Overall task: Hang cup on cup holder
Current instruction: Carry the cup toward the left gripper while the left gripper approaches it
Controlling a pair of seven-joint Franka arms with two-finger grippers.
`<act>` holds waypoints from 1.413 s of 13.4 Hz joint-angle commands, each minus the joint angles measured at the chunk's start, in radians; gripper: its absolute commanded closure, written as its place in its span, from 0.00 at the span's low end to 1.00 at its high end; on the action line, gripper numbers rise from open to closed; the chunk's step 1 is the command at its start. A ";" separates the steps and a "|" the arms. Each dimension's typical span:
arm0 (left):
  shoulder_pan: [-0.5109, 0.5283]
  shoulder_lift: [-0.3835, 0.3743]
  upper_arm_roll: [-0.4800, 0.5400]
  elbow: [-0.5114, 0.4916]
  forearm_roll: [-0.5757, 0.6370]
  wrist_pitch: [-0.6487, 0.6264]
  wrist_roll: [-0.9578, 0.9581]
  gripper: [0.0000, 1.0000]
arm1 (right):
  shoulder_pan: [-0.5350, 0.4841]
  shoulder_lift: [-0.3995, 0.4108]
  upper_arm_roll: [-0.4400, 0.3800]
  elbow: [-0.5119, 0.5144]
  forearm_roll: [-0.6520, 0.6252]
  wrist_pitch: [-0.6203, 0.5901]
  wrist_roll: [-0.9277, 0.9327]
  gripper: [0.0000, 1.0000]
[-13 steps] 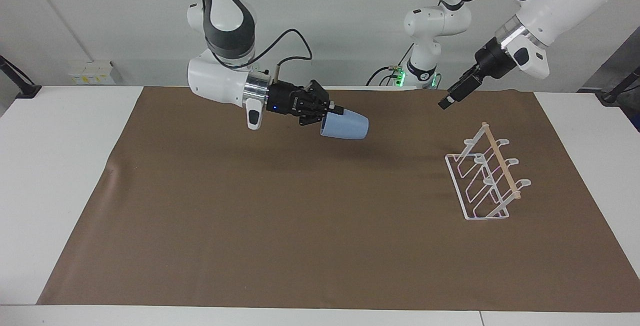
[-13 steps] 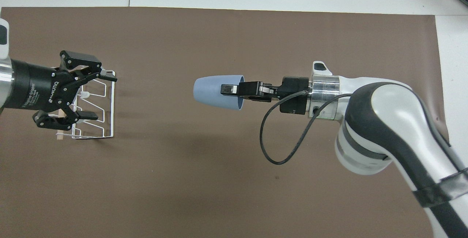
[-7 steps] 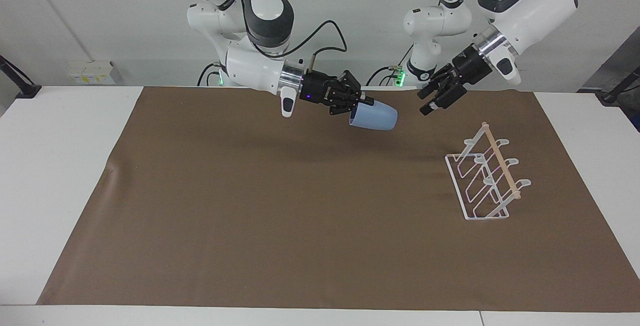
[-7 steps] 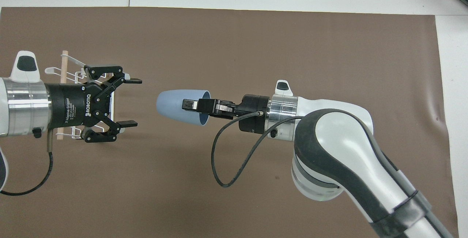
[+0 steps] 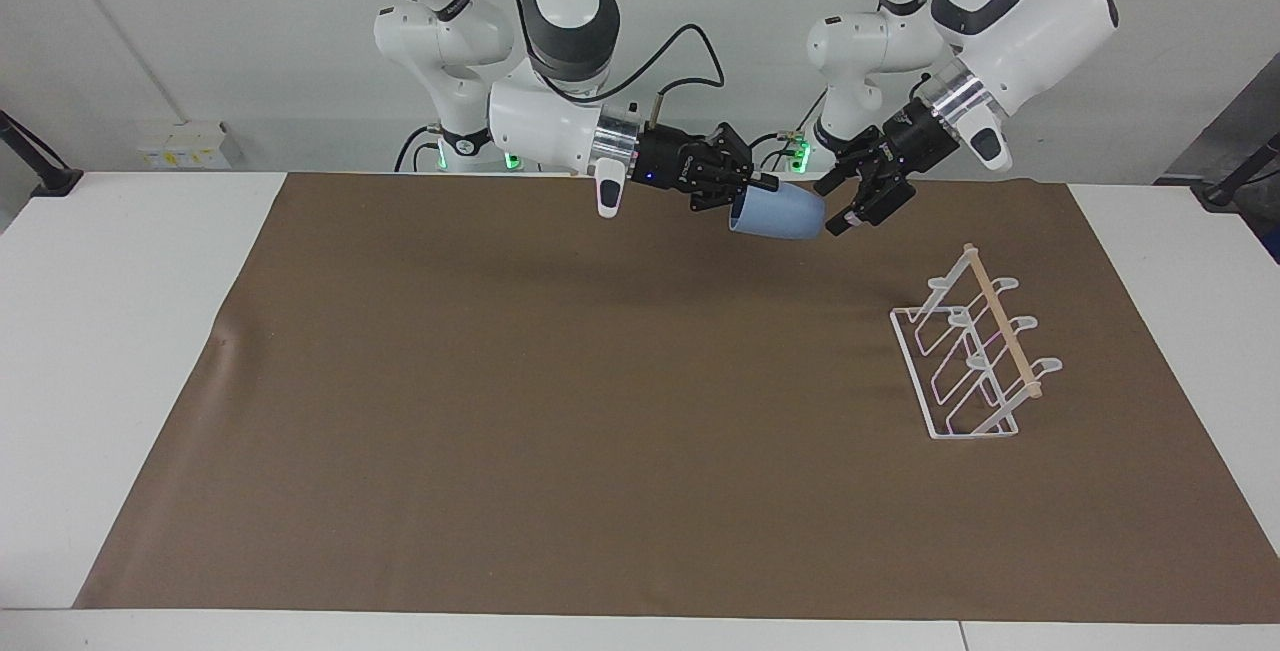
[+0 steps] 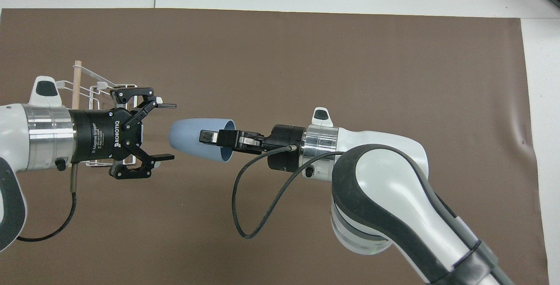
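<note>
Your right pincer [image 5: 748, 197] holds the cup [image 5: 779, 212] by its rim at upper centre, the left pincer [image 5: 845, 204] waits wide beside its base, and the holder [image 5: 975, 356] at the frame's right is still empty.

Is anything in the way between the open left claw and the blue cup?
Nothing visible. The left claw stands open, facing the base of the cup, which the right claw holds by its rim, with only air between.

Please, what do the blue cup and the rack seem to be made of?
The light blue cup looks like matte plastic: even colour, no shine, thin rim. The cup holder seems to be white coated wire, since its frame is thin bent rods with rounded loops; the rod along its top looks like pale bare wood. The materials are judged by look only.
</note>
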 commanded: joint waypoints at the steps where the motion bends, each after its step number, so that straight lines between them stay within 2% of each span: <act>1: -0.023 -0.050 -0.016 -0.057 -0.007 0.024 -0.038 0.00 | -0.016 -0.022 0.016 -0.007 0.030 0.013 0.019 1.00; 8: -0.023 -0.065 -0.038 -0.088 -0.004 0.038 -0.034 0.00 | -0.004 -0.020 0.016 -0.010 0.029 0.054 0.022 1.00; 19: -0.040 -0.050 -0.070 -0.106 -0.006 0.224 -0.077 0.00 | 0.001 -0.020 0.016 -0.008 0.027 0.062 0.036 1.00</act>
